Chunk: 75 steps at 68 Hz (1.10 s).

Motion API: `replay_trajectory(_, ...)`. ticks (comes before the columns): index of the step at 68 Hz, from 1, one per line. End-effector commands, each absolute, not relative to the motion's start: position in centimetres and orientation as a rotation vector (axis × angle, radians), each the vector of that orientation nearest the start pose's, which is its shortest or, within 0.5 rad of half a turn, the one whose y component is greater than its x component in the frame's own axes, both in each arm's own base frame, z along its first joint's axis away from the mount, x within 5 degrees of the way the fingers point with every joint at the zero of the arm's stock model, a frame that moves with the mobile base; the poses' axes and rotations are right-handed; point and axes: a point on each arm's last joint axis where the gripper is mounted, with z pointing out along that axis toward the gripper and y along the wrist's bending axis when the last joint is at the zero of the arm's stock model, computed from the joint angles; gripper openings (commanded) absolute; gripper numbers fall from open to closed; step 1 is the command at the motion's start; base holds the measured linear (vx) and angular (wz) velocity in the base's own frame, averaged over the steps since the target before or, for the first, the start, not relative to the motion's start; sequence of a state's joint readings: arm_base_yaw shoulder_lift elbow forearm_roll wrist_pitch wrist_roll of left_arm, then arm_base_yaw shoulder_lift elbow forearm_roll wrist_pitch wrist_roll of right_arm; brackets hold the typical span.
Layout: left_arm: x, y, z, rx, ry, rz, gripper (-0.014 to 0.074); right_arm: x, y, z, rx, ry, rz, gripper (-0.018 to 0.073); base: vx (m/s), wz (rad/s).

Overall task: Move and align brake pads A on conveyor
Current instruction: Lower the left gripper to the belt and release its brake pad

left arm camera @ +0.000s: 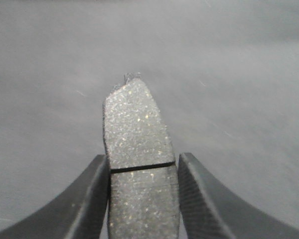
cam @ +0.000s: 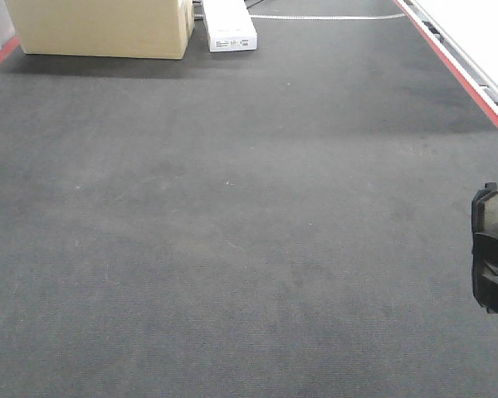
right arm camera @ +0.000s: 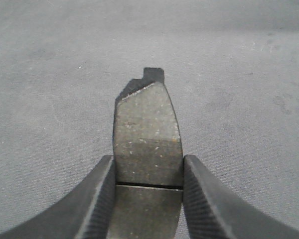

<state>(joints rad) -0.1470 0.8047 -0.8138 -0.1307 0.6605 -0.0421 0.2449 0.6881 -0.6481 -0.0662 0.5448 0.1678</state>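
Observation:
A dark-grey brake pad A (left arm camera: 134,124) with a thin groove across it is clamped between the fingers of my left gripper (left arm camera: 143,159), which is shut on it; it hangs above a blurred grey surface. My right gripper (right arm camera: 148,162) is likewise shut on a second brake pad (right arm camera: 147,124), held well above the charcoal conveyor (right arm camera: 50,74). In the front view the conveyor (cam: 232,232) lies bare, and a black shape (cam: 491,249) pokes in at the right edge; it is my right gripper with the pad it holds. The left gripper is out of the front view.
A cardboard box (cam: 104,29) and a white box (cam: 229,25) stand at the far end of the belt. Red edge strips (cam: 461,75) run along both sides. A white rail (cam: 481,33) lies beyond the right strip.

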Motion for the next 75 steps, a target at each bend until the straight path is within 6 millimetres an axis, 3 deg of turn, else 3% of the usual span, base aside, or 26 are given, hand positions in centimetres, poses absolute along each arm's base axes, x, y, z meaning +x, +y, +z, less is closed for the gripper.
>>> replay_trajectory(1,18.3,-4.0,35.3,0.024,2.105,-0.353,0.0031,13.5,3.0,34.1,-0.114,1.945,0.197,0.0095,0.00,0.00)
replay_trajectory(23,26.6,-5.1,29.4,-0.014,2.325,-0.319,0.0041,13.5,3.0,34.1,-0.114,1.945,0.197,0.0095,0.00,0.00)
replay_trajectory(25,28.3,-5.4,27.4,-0.020,2.398,-0.310,0.0042,13.5,3.0,34.1,-0.114,1.945,0.197,0.0095,0.00,0.00)
replay_trajectory(32,29.9,-5.6,25.5,-0.029,2.445,-0.299,0.0046,13.5,3.0,34.1,-0.114,1.945,0.197,0.0095,0.00,0.00)
replay_trajectory(57,33.0,-5.7,19.7,-0.067,2.524,-0.256,0.0063,13.5,3.0,34.1,-0.114,1.945,0.197,0.0095,0.00,0.00)
replay_trajectory(75,33.3,-5.8,18.6,-0.074,2.546,-0.250,0.0148,13.5,3.0,34.1,-0.114,1.945,0.197,0.0095,0.00,0.00)
